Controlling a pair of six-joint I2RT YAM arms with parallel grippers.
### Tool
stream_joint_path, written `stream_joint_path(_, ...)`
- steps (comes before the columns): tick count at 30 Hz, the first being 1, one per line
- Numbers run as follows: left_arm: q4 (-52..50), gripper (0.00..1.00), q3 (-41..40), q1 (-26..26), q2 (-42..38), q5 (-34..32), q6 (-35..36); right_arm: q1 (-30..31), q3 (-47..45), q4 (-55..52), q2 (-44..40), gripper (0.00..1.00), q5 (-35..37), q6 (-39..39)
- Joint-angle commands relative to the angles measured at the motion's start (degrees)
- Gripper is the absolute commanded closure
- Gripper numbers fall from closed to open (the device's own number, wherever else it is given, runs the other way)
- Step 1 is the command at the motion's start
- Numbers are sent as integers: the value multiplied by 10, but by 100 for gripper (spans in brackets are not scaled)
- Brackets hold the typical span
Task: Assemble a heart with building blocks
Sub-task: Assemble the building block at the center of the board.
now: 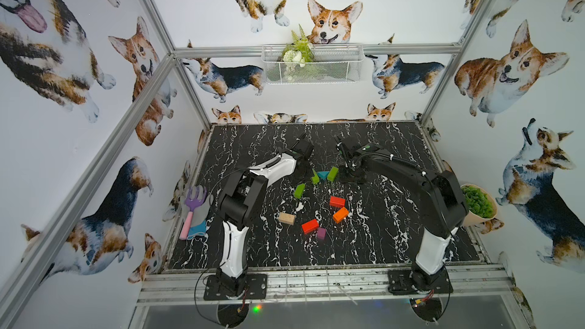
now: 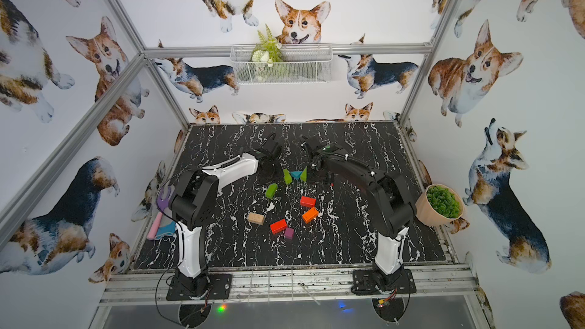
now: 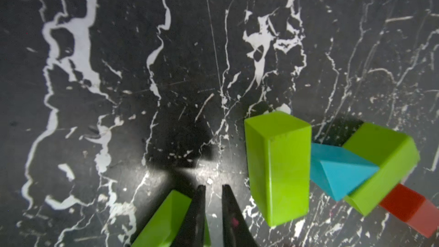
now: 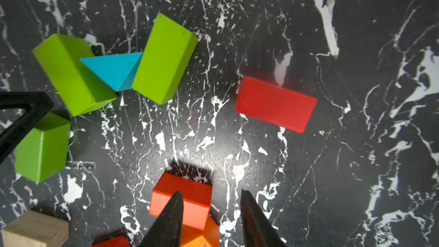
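- Desk (image 1: 395, 232) is carrying the building blocks (image 1: 310, 226) in a loose, gapped ring around its middle.
- Teal triangle (image 1: 323, 175) is sitting at the far side between two green bricks (image 1: 315, 178), touching both.
- Third green brick (image 1: 299, 190) is lying just beside them. Beige brick (image 1: 286, 218), purple cube (image 1: 321, 233), orange brick (image 1: 340, 214) and a red brick (image 1: 337, 201) are lying nearer the arm bases.
- Left tool (image 3: 212, 186) is hovering with a narrow gap, gripping nothing, just beside the third green brick.
- Right tool (image 4: 211, 191) is hanging partly open and empty near another red brick.
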Motion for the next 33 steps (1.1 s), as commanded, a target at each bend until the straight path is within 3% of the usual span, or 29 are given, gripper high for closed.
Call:
stream_joint_path(1, 4, 82, 13, 0, 11, 25, 3, -8, 23, 5, 30, 58, 3, -21)
stream_joint_path(10, 24, 81, -34, -2, -9, 31, -19, -12, 41, 3, 61, 59, 0, -24)
stream_joint_path(24, 32, 77, 9, -2, 22, 40, -19, -14, 33, 22, 90, 59, -10, -23)
stream_joint_path(33, 60, 76, -3, -4, 25, 62, -41, -14, 45, 17, 102, 59, -8, -24)
